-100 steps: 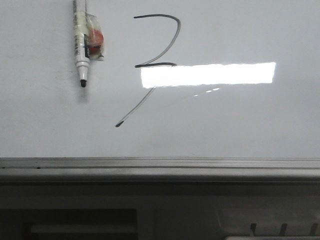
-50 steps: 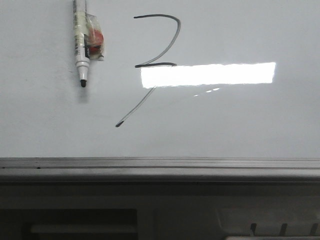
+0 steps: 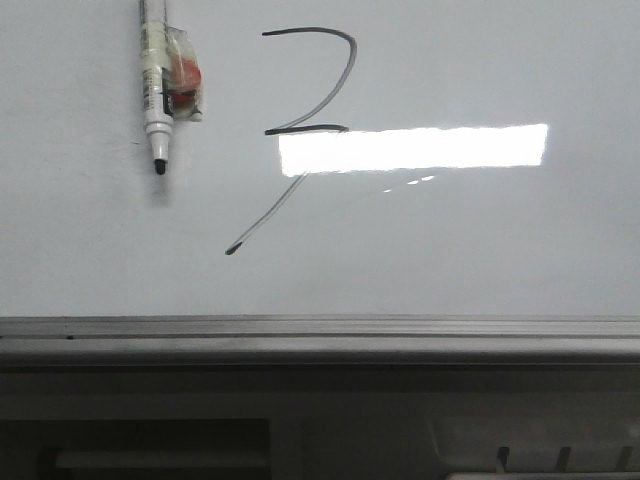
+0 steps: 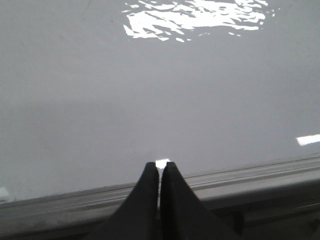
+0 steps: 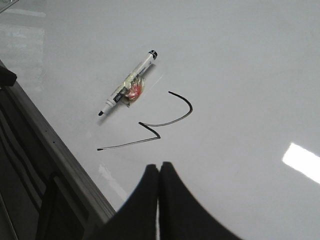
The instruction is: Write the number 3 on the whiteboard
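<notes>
Since 0.5 s ago only a slight frame shift: marker [image 3: 155, 85] lies uncapped on whiteboard [image 3: 480, 250] just beside number 3 [image 3: 300, 125], both left tool [image 4: 159, 172] and right tool [image 5: 159, 172] pressed together, empty; writing judged finished, though 7-like.

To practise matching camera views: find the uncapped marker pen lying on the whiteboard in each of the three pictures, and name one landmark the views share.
Front view: the marker lies upper left, tip toward the ledge, left of the number 3.
Left wrist view: not in it; only bare whiteboard and ledge.
Right wrist view: the marker lies near the middle, above the number 3.
Shared landmark: the grey ledge along the board's edge.
</notes>
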Tool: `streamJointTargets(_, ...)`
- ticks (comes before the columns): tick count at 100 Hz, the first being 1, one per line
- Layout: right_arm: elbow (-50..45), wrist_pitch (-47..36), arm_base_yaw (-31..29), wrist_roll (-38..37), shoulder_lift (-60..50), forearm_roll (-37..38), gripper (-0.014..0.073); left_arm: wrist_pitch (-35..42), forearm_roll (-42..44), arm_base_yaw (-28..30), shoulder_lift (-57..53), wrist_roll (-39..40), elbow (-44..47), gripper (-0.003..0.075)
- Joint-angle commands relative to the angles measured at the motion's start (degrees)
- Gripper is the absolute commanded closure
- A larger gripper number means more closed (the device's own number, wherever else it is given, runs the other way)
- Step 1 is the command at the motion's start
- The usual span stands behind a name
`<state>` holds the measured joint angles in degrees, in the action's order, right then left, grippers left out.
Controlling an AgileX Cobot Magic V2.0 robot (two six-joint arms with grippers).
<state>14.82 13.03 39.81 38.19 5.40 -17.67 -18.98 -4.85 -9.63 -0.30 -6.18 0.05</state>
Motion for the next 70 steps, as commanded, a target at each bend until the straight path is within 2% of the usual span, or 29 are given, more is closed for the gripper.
streamJointTargets(1,1.53,-4.66,-0.35,0.04,0.51,0.34,0.0654,2.97,-0.02,0.02,-1.33,0.67,0.62,0.0741)
streamJointTargets(70,-0.33,-5.40,-0.35,0.04,0.51,0.34,0.0654,2.97,-0.02,0.02,-1.33,0.67,0.62,0.0741)
